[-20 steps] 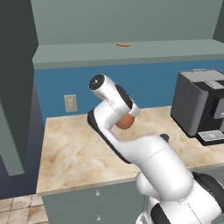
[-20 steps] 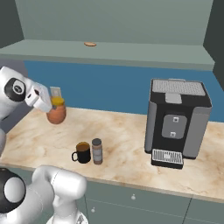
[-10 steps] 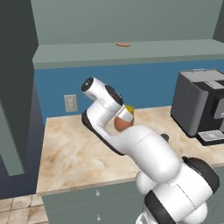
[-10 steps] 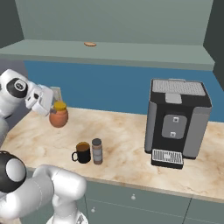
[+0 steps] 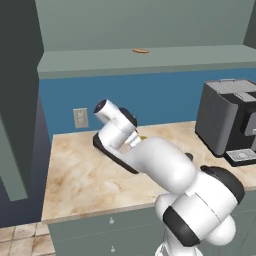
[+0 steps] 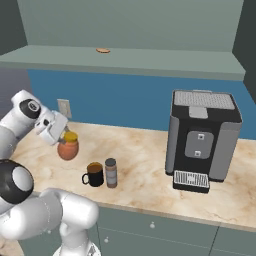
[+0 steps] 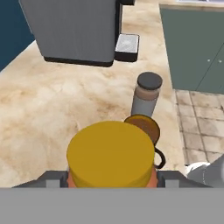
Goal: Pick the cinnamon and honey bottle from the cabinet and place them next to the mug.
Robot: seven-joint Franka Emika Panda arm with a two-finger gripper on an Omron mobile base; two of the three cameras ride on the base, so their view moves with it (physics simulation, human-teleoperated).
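Pincer (image 6: 64, 136) grasping the honey bottle (image 6: 68, 145) from the left on a low, bent arm, carrying it lower than a second ago, now at the bench (image 6: 145, 165), near the mug (image 6: 94, 174) and cinnamon (image 6: 111, 172).

Flat, even rendered light fills all three views, with no visible lamp and no glare. The counter (image 6: 150, 165) is bright and clear, and the mug (image 6: 94, 174) and cinnamon (image 6: 111, 172) lay only faint, soft shadows on it. The cabinet (image 5: 140, 25) interior is dimmer and dull. Edges look slightly jagged; the close honey bottle (image 7: 111, 157) lid appears soft.
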